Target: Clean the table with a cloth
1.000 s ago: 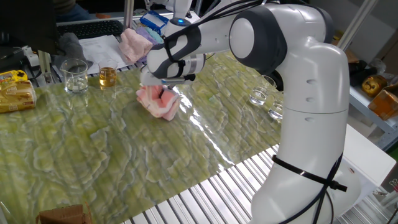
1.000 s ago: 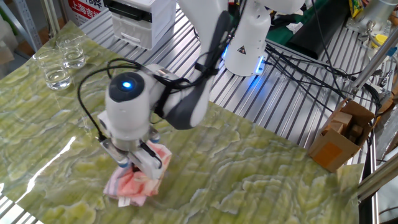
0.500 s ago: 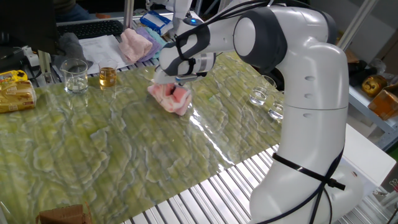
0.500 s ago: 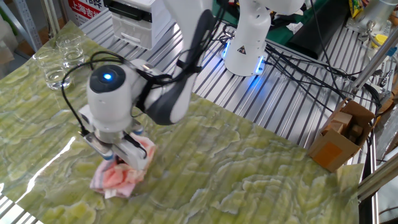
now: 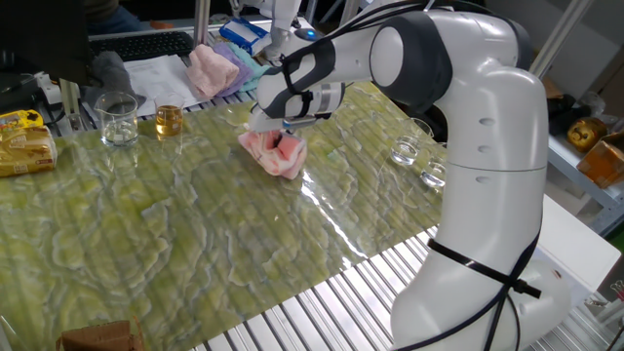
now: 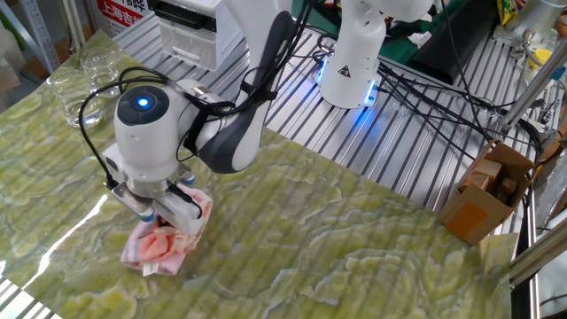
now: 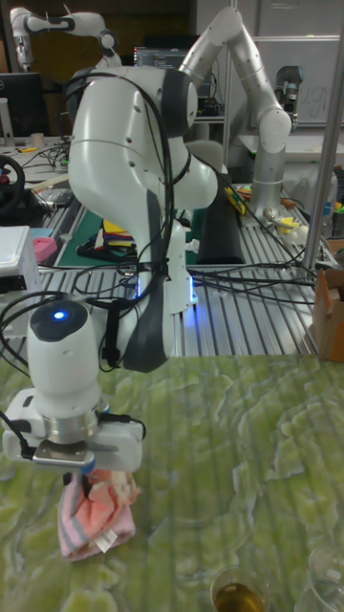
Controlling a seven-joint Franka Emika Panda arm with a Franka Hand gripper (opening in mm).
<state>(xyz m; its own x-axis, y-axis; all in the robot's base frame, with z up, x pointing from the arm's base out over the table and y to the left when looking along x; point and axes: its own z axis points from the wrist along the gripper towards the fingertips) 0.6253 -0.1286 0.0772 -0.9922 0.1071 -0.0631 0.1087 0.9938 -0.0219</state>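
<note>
The salmon-pink cloth [image 5: 275, 154] [image 6: 158, 247] [image 7: 93, 514] lies bunched on the green marbled table [image 5: 175, 234] [image 6: 354, 248] [image 7: 248, 459]. My gripper [image 5: 281, 134] [image 6: 165, 214] [image 7: 78, 480] points straight down with its fingers shut on the top of the cloth, pressing it against the table. The fingertips are buried in the folds. In the one fixed view the cloth sits toward the table's far side, left of the bright glare streak.
A beaker [image 5: 117, 118] and a small glass of amber liquid [image 5: 169, 121] stand at the far left edge. A paler pink bunched cloth [image 5: 212, 70] lies behind them. Empty glasses [image 5: 406, 149] [image 6: 81, 97] stand near the arm's base. A yellow packet [image 5: 24, 142] sits far left.
The gripper has dragged the cloth across the table, away from the beaker side and toward the glasses near the arm's base. Its grip on the cloth is unchanged.
</note>
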